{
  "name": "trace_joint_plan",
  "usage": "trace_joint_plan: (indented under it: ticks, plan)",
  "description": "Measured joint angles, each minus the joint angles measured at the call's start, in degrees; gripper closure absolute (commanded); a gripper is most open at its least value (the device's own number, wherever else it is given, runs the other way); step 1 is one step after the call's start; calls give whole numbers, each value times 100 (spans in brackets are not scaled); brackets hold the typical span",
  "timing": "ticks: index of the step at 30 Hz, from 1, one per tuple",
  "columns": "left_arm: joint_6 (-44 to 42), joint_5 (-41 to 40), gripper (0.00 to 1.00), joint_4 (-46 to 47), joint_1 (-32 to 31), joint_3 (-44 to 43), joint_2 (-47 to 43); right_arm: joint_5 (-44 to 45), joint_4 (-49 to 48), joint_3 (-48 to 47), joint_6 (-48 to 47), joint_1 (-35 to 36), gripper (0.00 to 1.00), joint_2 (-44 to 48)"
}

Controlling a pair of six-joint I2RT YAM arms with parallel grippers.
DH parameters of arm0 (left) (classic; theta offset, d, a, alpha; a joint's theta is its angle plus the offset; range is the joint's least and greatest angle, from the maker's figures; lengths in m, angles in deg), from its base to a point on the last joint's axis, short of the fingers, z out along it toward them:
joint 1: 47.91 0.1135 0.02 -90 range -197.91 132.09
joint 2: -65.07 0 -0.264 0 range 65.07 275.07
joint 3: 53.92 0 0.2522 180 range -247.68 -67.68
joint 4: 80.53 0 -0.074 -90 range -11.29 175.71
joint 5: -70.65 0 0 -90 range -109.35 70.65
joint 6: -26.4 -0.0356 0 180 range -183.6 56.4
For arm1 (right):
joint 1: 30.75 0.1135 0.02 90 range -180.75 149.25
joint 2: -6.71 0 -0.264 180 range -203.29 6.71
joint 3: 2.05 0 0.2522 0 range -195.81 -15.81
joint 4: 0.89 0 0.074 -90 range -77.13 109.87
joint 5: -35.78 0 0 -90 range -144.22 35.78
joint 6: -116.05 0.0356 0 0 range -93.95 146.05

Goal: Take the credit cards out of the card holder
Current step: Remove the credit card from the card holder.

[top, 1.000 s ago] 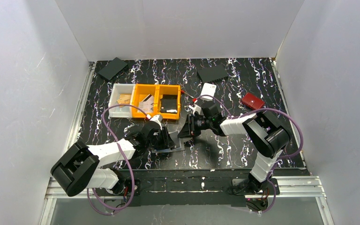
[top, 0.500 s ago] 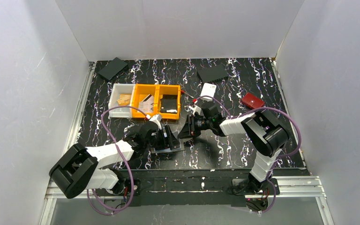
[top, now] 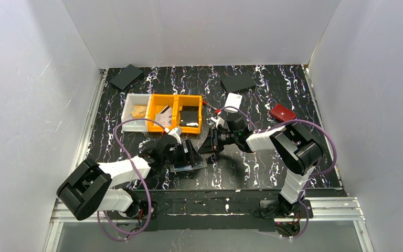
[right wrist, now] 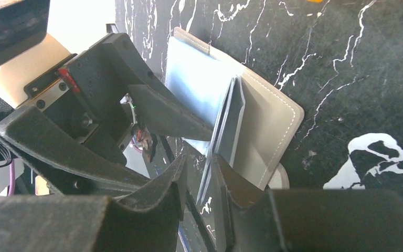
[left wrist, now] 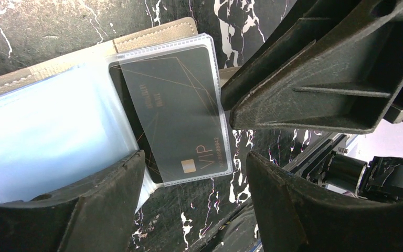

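The grey-taupe card holder (left wrist: 152, 34) lies open on the table, its clear sleeves fanned out. One sleeve holds a dark credit card (left wrist: 173, 110) marked VIP; pale blue leaves lie to its left. My left gripper (left wrist: 194, 163) hovers open over the sleeves' near edge, with nothing between its fingers. My right gripper (right wrist: 199, 163) meets the card holder (right wrist: 267, 126) from the other side. Its jaws stand narrowly apart astride the upright sleeve edges, with a gap showing on one side. From above, both grippers crowd the card holder (top: 190, 164) at the table's middle front.
Behind the arms stand two orange bins (top: 177, 113) and a white bin (top: 135, 118) with small items. A small white case (top: 233, 101) and a red wallet (top: 283, 112) lie to the back right. Black flat pieces (top: 126, 76) sit along the far edge.
My left gripper's jaws have spread wide apart and shifted slightly over the card holder. The right gripper has stayed in place, its jaws barely narrower.
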Motion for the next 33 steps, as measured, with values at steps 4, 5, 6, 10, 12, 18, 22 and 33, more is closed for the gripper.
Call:
trace_joint_plan:
  ticks: [4,5,6,10,12,18,22,33]
  plan:
    - [11,-7,35,24,2,0,37,-81,-57,0,68,0,70,-26]
    - [9,-9,37,22,2,0,39,-87,-66,0,85,0,70,-35]
    - [13,-15,39,20,0,0,39,-90,-68,0,98,-2,71,-37]
    - [17,-46,50,-15,2,-2,66,-140,-109,0,103,2,71,-50]
    - [37,-44,54,9,2,-9,101,-162,-103,0,101,9,71,-83]
    - [55,-26,61,15,0,-15,118,-175,-15,28,74,35,66,-153]
    - [52,-28,62,9,0,-15,109,-120,221,-2,-173,33,60,-151]
    - [57,-15,61,11,31,-4,101,-44,511,-39,-535,-66,58,-22]
